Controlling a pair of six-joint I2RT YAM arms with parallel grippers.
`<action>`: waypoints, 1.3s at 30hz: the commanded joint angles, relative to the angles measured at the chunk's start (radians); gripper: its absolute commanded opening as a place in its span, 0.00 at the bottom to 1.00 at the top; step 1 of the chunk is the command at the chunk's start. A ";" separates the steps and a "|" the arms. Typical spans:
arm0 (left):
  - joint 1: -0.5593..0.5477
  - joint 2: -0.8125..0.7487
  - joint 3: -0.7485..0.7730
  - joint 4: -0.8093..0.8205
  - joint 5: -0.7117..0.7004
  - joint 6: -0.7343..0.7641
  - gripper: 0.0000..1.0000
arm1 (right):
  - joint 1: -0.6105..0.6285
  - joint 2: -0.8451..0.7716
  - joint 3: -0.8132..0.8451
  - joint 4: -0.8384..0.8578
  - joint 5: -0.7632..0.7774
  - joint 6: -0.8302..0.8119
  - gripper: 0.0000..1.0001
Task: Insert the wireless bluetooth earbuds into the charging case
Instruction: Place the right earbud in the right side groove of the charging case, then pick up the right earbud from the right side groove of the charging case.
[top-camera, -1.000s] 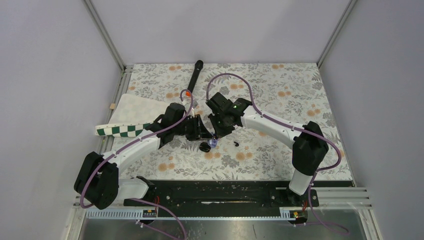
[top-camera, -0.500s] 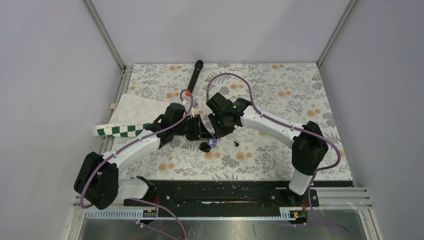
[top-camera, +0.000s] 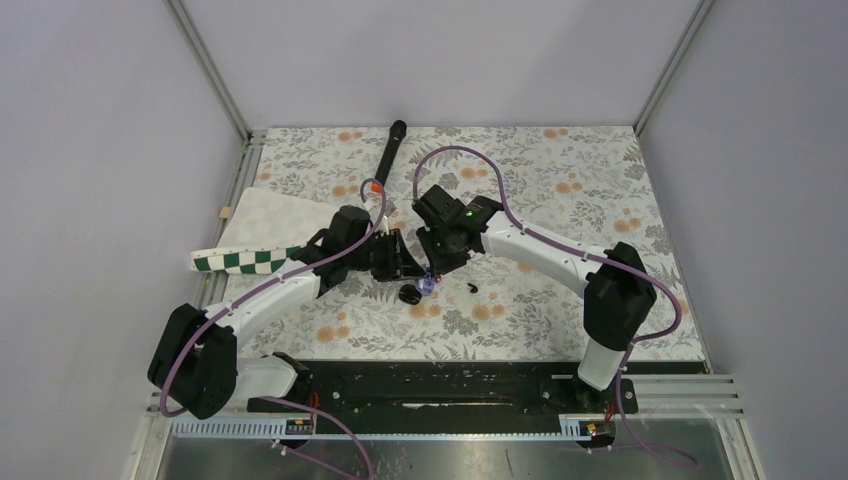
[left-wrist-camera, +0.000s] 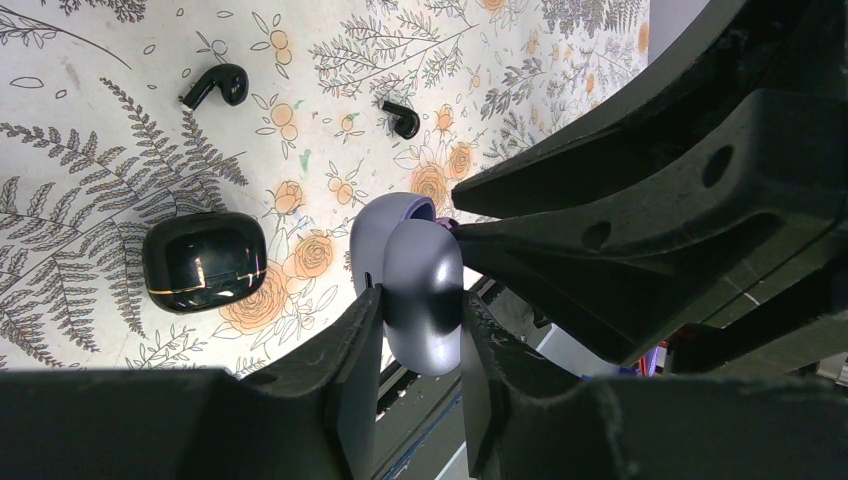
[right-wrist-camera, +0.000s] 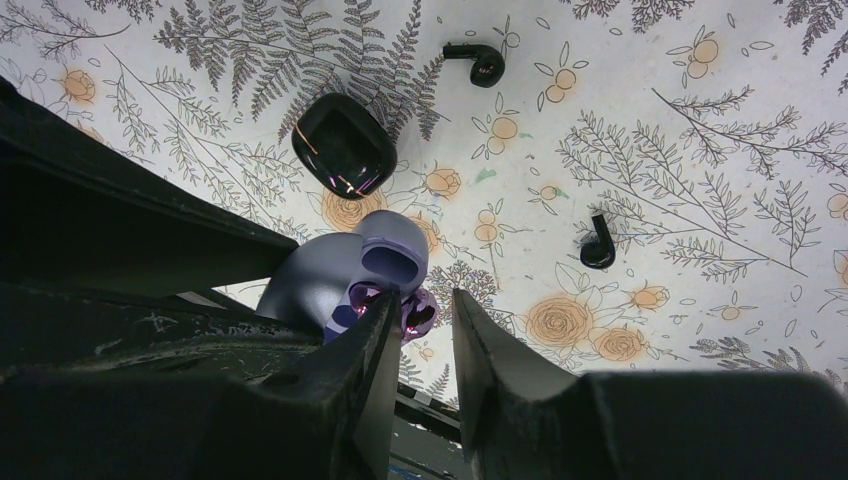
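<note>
While the black charging case (left-wrist-camera: 205, 262) lies shut and flat on the floral table cover (left-wrist-camera: 80, 180), leftmost in the left wrist view, neither arm touches it. The two black earbuds (left-wrist-camera: 215, 85) lie loose beyond it, well apart from each other and from the case. Left gripper (left-wrist-camera: 418, 305): fingers clamped on a lavender case (left-wrist-camera: 424, 285), held just right of the black one, lid hinged open. Right gripper (right-wrist-camera: 425, 300), tip to tip with the left: jaws stand a little apart, table cover showing through the gap, nothing pinched between them. A glossy purple earbud (right-wrist-camera: 420, 312) sits at the mouth of the lavender case, touching or just behind one right finger; whether it is fully seated cannot be told. Judgement: the step in hand is seating a bud in the held lavender case, release made or nearly so. The black set is untouched, so the task is at most partway. Next move calls for the right gripper to back straight off without dragging the bud out, then a check that the bud lies flush in its well. The black case needs its lid opened before its buds can go in.
</note>
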 joint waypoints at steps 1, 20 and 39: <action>-0.002 -0.031 0.025 0.057 0.021 0.005 0.00 | 0.012 -0.023 0.042 -0.008 0.019 0.001 0.33; -0.002 -0.030 0.023 0.057 0.029 0.006 0.00 | 0.012 -0.111 0.036 0.003 0.108 0.011 0.34; 0.026 -0.022 0.006 0.218 0.112 -0.150 0.00 | -0.109 -0.717 -0.859 0.892 -0.002 0.716 0.53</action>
